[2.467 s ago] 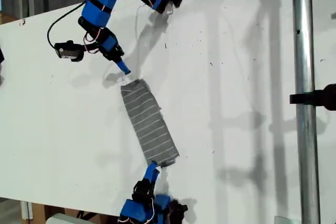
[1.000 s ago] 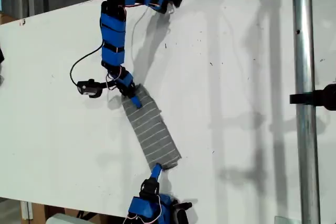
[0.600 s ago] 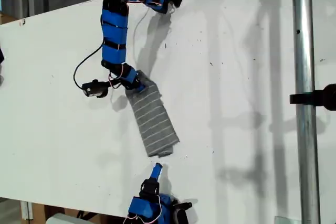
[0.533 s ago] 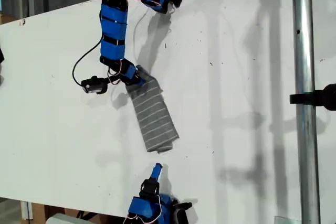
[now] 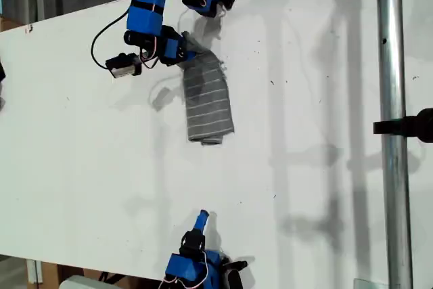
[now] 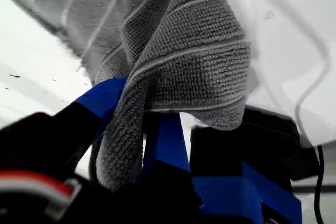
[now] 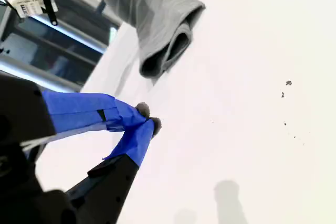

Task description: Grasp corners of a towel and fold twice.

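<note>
First tool (image 6: 149, 129) clamped on a bunched end of the towel (image 5: 208, 103), toward the top of the exterior view. Rest of the cloth trailing down across the white table (image 5: 304, 167). Second tool (image 7: 146, 119) pinched together, empty, well apart from the towel.

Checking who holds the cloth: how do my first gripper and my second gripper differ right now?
My first gripper is shut on the towel, near the exterior view's top. My second gripper is shut on nothing, apart from the towel, near that view's bottom edge. Both have blue jaws.
</note>
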Available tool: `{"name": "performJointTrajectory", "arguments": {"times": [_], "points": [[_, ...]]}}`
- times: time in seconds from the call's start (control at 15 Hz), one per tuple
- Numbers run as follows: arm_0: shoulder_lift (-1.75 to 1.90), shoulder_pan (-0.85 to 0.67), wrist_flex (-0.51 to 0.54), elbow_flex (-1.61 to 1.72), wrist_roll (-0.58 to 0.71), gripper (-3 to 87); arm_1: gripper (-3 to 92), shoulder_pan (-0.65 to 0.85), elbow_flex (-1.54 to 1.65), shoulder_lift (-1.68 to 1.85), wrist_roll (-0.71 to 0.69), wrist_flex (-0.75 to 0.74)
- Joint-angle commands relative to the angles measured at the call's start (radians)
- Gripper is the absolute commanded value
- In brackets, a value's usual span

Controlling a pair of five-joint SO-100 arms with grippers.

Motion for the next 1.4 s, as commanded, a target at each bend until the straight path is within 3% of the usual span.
{"name": "performJointTrajectory", "arguments": {"times": [0.0,0.2,0.4,0.47,0.53,0.6,0.8,0.87,1.0,1.07,1.13,1.33], "points": [[0.005,-0.032,-0.031,-0.018,0.005,-2.6,-0.2,-0.109,-0.114,-0.003,-0.02,-0.21],[0.005,-0.026,-0.017,-0.025,0.0,-2.6,-0.2,-0.193,-0.431,-0.258,-0.069,-0.379],[0.005,-0.029,-0.017,-0.023,0.002,-2.6,-0.2,-0.23,-0.612,-0.522,-0.066,-0.446],[0.005,-0.026,-0.017,-0.02,0.002,-2.6,5.9,-0.225,-0.627,-0.584,-0.058,-0.454],[0.005,-0.026,-0.017,-0.017,0.0,-2.6,28.9,-0.218,-0.638,-0.607,-0.041,-0.44],[0.005,-0.026,-0.017,-0.015,0.0,-2.6,44.3,-0.209,-0.64,-0.578,-0.046,-0.44],[0.005,-0.031,-0.026,-0.014,0.002,-2.6,50.8,-0.17,-0.543,-0.318,-0.161,-0.618],[0.005,-0.031,-0.032,-0.011,0.002,-2.6,48.8,-0.147,-0.503,-0.222,-0.192,-0.673],[0.005,-0.031,-0.029,-0.008,-0.002,-2.6,32.7,-0.069,-0.347,-0.015,-0.204,-0.723],[0.005,-0.031,-0.026,-0.003,-0.002,-2.6,21.6,-0.028,-0.236,0.1,-0.202,-0.699],[0.005,-0.032,-0.028,0.005,0.003,-2.6,2.5,0.011,-0.098,0.239,-0.176,-0.644],[0.005,-0.032,-0.061,0.058,0.012,-2.6,-0.2,0.051,0.419,0.865,0.017,-0.525]]}}
